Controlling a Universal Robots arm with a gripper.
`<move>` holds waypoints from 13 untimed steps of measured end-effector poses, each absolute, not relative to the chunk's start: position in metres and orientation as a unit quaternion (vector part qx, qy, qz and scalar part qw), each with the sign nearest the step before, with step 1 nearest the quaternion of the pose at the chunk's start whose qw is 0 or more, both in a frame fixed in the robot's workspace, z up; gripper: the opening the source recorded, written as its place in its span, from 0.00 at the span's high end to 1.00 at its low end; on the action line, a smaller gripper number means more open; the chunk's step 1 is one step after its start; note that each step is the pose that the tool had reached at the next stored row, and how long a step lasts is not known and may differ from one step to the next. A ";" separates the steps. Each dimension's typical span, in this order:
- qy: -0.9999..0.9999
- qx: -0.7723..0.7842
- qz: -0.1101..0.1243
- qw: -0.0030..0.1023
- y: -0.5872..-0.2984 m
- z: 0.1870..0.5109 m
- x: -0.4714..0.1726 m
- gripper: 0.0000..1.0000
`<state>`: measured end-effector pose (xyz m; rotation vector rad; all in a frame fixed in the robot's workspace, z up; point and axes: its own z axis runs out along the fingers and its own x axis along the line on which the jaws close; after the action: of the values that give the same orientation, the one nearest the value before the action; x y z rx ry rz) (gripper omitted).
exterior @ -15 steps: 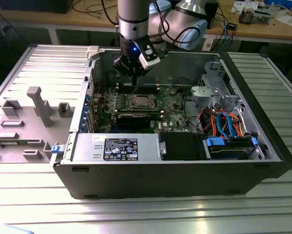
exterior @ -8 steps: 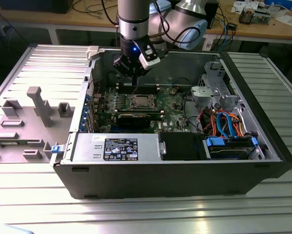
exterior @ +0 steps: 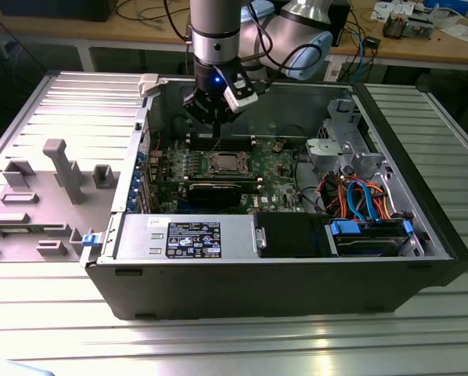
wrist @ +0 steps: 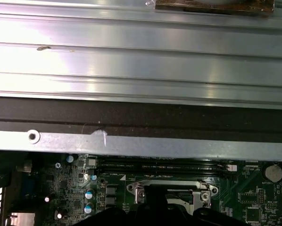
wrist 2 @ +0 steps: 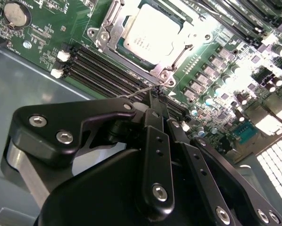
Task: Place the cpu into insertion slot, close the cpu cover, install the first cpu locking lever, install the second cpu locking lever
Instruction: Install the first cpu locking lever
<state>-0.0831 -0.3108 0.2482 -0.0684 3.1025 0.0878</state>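
The cpu (wrist 2: 153, 30) lies flat in the insertion slot (wrist 2: 165, 74), its silver-grey top showing through the window of the cpu cover (wrist 2: 111, 24), which lies down around it. My gripper (wrist 2: 156, 94) hangs just above the board beside the socket, its black fingers (wrist 2: 155, 117) pressed together. A thin silver locking lever (wrist 2: 135, 92) sticks out at the fingertips and touches them; I cannot tell whether it is pinched. In the exterior view the gripper (exterior: 216, 117) hovers behind the socket (exterior: 225, 163) inside the open computer case. The socket's edge (wrist: 171, 192) appears in the first wrist view.
Long black memory slots (wrist 2: 98, 66) run beside the socket, near a coin battery (wrist 2: 14, 13). A black expansion card (exterior: 218, 190), power supply (exterior: 187, 235) and drive cage with blue and orange cables (exterior: 359, 196) crowd the case. The case wall (wrist: 141, 141) rises close by. A grey fixture (exterior: 62, 168) stands outside.
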 end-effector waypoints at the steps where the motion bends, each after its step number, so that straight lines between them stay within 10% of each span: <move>1: 0.999 -0.022 0.028 0.019 -0.311 0.248 -0.082 0.89; 13: 0.999 -0.020 0.028 0.018 -0.311 0.241 -0.070 0.89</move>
<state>-0.0703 -0.3108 0.2414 -0.0619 3.1029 0.0880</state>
